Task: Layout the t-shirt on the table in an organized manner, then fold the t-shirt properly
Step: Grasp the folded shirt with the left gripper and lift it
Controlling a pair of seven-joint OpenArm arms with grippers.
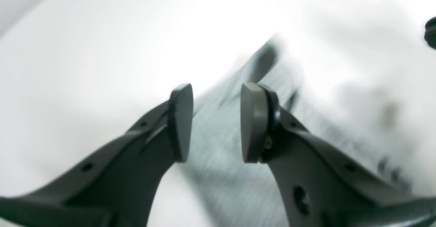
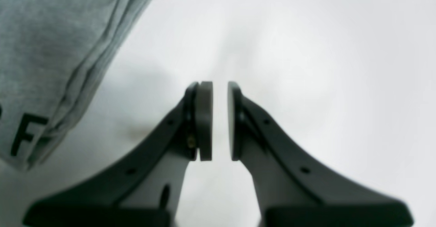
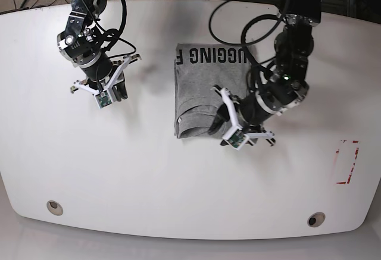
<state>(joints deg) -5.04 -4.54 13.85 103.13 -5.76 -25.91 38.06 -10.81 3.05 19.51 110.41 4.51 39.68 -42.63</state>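
T-shirt (image 3: 208, 87) lies partly folded mid-surface as a grey block, its long axis running away from the near edge of the table (image 3: 149, 171), lettering at the far end. The left gripper (image 1: 216, 123) hangs above its near corner, jaws parted with cloth visible between but nothing pinched. The right gripper (image 2: 219, 121) sits well apart over bare surface, beside the shirt's edge, jaws almost closed on nothing. The left arm is plainly nearer, so the next fold likely falls to it.
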